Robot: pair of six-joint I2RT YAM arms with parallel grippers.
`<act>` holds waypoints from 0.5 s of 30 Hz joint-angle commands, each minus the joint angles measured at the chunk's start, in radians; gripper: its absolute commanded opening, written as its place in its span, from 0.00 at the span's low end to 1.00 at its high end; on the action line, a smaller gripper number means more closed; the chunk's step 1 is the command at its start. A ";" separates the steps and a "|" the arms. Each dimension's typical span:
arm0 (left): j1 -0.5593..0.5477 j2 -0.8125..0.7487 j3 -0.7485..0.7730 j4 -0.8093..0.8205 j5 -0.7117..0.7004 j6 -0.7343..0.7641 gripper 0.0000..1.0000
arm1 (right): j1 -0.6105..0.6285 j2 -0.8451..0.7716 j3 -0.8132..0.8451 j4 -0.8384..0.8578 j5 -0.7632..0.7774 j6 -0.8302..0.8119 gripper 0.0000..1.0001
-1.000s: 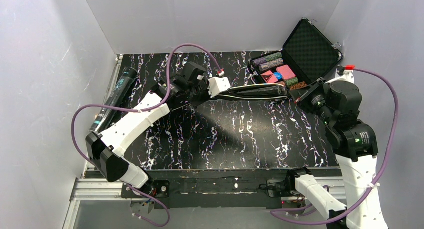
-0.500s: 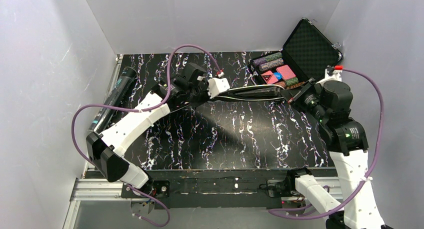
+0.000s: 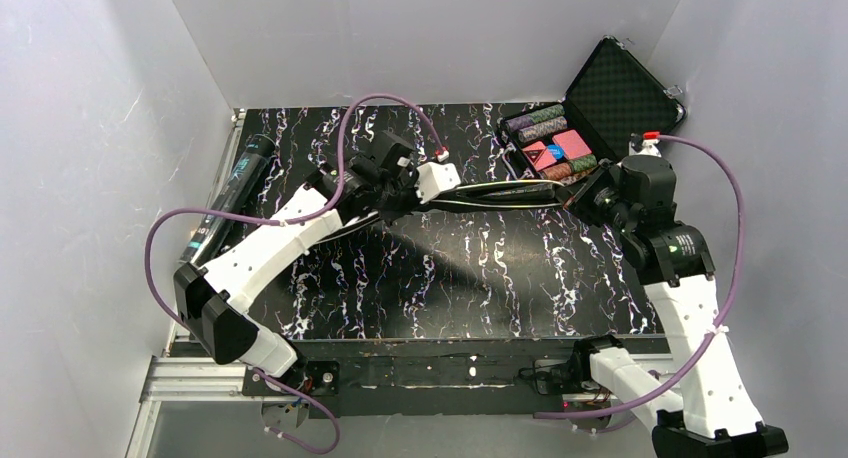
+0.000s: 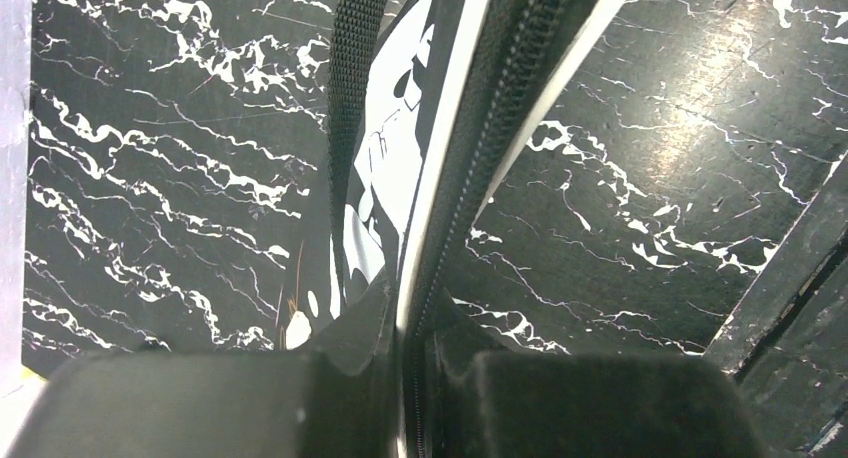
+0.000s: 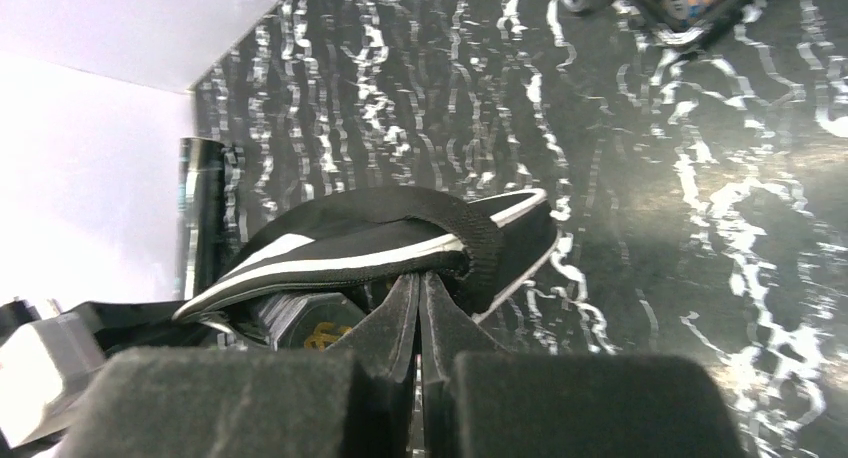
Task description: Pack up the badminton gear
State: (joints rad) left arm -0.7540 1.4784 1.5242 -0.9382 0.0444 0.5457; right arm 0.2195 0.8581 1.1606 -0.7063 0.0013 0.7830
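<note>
The long black racket bag (image 3: 510,188) hangs stretched between both grippers above the middle of the table. My left gripper (image 3: 445,185) is shut on its left end; the left wrist view shows the jaws (image 4: 405,328) pinching the zip edge beside the bag's white lettering (image 4: 385,168). My right gripper (image 3: 578,193) is shut on the bag's right end, its tips (image 5: 420,278) meeting under the white-piped lip (image 5: 350,240). A racket handle's butt cap (image 5: 310,330) with a gold mark shows inside that open end. The black teal-printed tube (image 3: 228,193) lies along the table's left edge.
An open black hard case (image 3: 620,93) with coloured poker chips (image 3: 555,143) stands at the back right, just behind the right gripper. White walls close in the left, back and right sides. The tube (image 5: 200,208) also shows by the left wall in the right wrist view.
The right arm has swung left and inward, carrying its end of the bag a little left. The left gripper has barely shifted. Both grips have held.
</note>
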 commanded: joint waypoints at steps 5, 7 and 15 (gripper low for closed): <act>-0.011 -0.086 -0.013 0.119 0.049 -0.008 0.00 | 0.001 -0.001 0.296 -0.187 0.163 -0.153 0.38; -0.012 -0.084 -0.014 0.119 0.050 -0.008 0.00 | 0.002 -0.003 0.336 -0.196 0.135 -0.149 0.37; -0.012 -0.083 -0.004 0.119 0.053 -0.011 0.00 | 0.002 -0.004 0.220 -0.080 -0.063 -0.065 0.06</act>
State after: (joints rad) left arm -0.7620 1.4715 1.5036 -0.8948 0.0624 0.5411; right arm 0.2237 0.8227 1.4425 -0.8509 0.0521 0.6823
